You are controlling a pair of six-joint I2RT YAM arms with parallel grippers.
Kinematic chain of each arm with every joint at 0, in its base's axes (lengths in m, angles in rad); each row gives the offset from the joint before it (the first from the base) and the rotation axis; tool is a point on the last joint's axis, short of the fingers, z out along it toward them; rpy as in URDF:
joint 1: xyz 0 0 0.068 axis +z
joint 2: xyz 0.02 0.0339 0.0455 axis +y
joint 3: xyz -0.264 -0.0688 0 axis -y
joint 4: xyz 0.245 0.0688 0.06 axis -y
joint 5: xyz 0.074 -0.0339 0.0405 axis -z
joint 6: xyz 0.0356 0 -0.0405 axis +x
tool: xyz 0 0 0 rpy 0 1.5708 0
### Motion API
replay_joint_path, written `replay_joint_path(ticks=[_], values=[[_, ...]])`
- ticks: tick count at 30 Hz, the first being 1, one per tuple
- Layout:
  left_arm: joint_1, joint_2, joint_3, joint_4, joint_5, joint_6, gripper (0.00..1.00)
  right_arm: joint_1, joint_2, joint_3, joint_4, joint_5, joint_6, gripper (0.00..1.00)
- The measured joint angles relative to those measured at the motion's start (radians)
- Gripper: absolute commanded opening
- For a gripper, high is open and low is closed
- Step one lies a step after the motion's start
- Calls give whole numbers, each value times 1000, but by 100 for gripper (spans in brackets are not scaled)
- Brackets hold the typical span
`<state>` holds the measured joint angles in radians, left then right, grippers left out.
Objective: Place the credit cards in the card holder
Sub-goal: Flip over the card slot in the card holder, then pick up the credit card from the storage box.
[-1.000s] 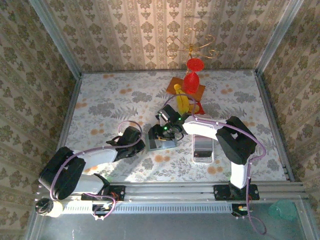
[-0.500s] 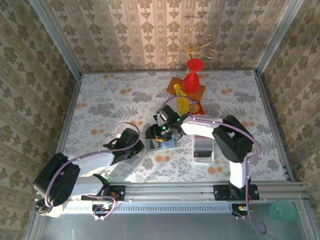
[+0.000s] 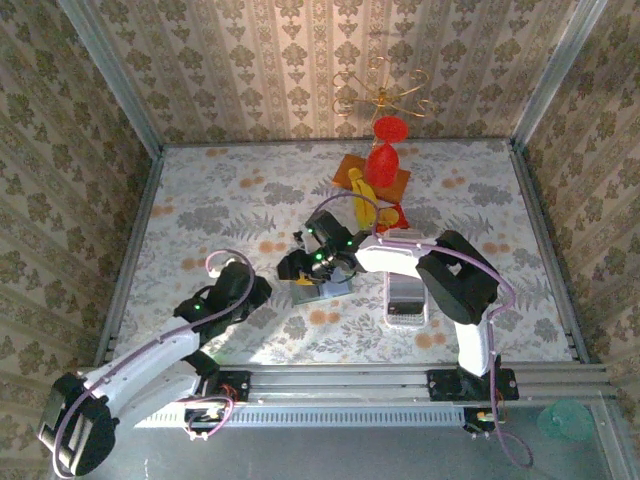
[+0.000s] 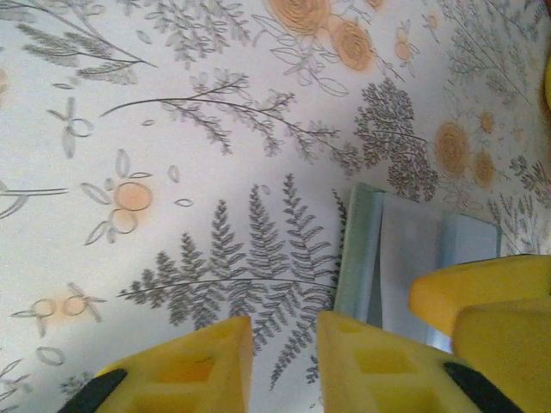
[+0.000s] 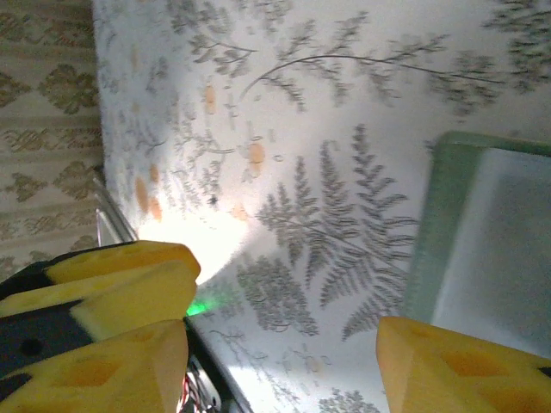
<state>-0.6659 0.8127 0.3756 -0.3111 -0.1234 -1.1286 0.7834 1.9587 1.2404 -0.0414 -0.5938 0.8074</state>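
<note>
The sage-green card holder (image 3: 330,287) lies flat mid-table, with a pale grey panel inside its green edge (image 4: 357,254) (image 5: 430,232). Credit cards (image 3: 405,316) show as a striped row in the white tray (image 3: 388,300) to its right. My left gripper (image 3: 260,292) (image 4: 284,361) sits low over the cloth just left of the holder, jaws slightly apart with nothing between them. My right gripper (image 3: 294,268) (image 5: 280,370) hovers at the holder's left edge, jaws wide and empty. Its yellow fingertips (image 4: 482,297) cover the holder's far left corner.
A yellow banana (image 3: 364,205), a red goblet (image 3: 383,160) and an orange board (image 3: 398,180) stand behind the holder, with a gold wire stand (image 3: 385,95) further back. Patterned walls enclose the table; a metal rail (image 3: 400,378) runs along the near edge.
My left arm has drawn back to the left, away from the holder, and its jaws have parted a little. My right gripper has shifted left to the holder's left edge.
</note>
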Motion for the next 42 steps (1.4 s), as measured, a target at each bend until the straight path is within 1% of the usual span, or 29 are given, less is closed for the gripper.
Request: replay_joint_path(ticks=[5, 8, 11, 13, 15, 17, 19, 21, 23, 25, 27, 31, 35, 42], values=[[0, -43, 5, -75, -22, 8, 40, -19, -59, 3, -34, -9, -74, 64], [0, -34, 26, -95, -25, 25, 44, -77, -163, -24, -51, -9, -136, 63], [0, 28, 66, -82, -14, 52, 48, -159, -310, -64, -100, 2, -264, 63], [0, 106, 104, -68, 1, 71, 49, -214, -427, -102, -139, 28, -415, 64], [-2, 192, 142, -34, 23, 91, 52, -239, -551, -155, -192, 51, -598, 65], [-9, 278, 185, -4, 46, 109, 53, -241, -673, -213, -254, 74, -802, 72], [-24, 361, 229, 28, 66, 127, 54, -240, -801, -278, -332, 113, -1034, 76], [-39, 428, 265, 60, 83, 136, 53, -245, -903, -337, -417, 161, -1238, 77], [-47, 474, 278, 97, 99, 138, 53, -272, -962, -380, -509, 202, -1419, 77], [-47, 499, 278, 119, 112, 138, 53, -308, -993, -421, -585, 250, -1575, 78], [-47, 513, 277, 133, 121, 138, 54, -335, -1007, -469, -635, 304, -1698, 78], [-47, 516, 275, 153, 133, 138, 54, -380, -1015, -551, -667, 380, -1868, 79], [-47, 514, 265, 163, 140, 138, 54, -390, -1014, -581, -652, 410, -1951, 81], [-47, 497, 232, 164, 140, 134, 53, -389, -968, -593, -585, 415, -2013, 84]])
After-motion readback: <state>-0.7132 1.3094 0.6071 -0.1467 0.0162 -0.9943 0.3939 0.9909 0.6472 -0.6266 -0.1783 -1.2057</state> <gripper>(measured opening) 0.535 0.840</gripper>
